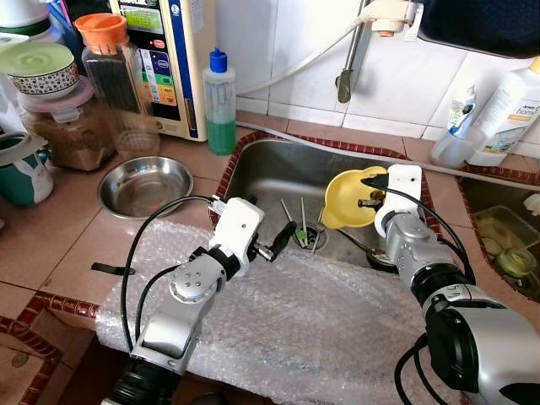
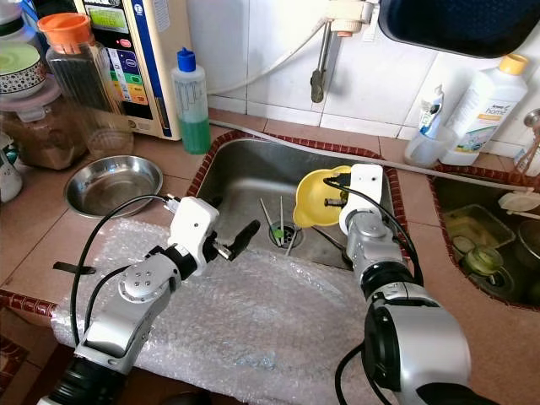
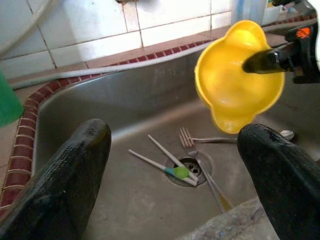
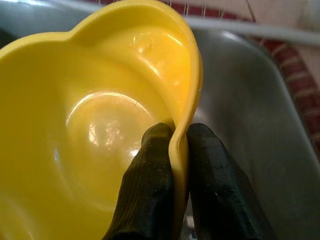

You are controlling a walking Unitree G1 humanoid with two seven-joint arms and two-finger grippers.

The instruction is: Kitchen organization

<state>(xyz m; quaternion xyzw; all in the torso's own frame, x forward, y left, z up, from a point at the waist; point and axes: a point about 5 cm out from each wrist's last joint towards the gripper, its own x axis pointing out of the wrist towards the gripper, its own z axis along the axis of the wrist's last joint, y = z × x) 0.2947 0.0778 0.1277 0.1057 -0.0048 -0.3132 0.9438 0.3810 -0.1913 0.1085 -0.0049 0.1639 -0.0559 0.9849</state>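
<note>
1. Right wrist view: the right gripper point(image 4: 175, 150) is pinched on the rim of the yellow plastic bowl point(image 4: 90, 130), one finger inside, one outside.
2. That bowl hangs tilted on its side above the stainless steel sink point(image 1: 270, 173).
3. Below lie white chopsticks point(image 3: 165, 162) and a metal fork point(image 3: 192, 142) by the drain.
4. Nearer them, the left gripper point(image 1: 283, 240) hovers at the sink's near edge with fingers spread and nothing between.
5. Bubble wrap point(image 1: 321, 321) covers the counter in front and looks like free room to set the bowl down.

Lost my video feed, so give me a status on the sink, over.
Right gripper shut on yellow bowl rim, held above sink. Left gripper open at sink edge. Fork and chopsticks lie at the drain.
</note>
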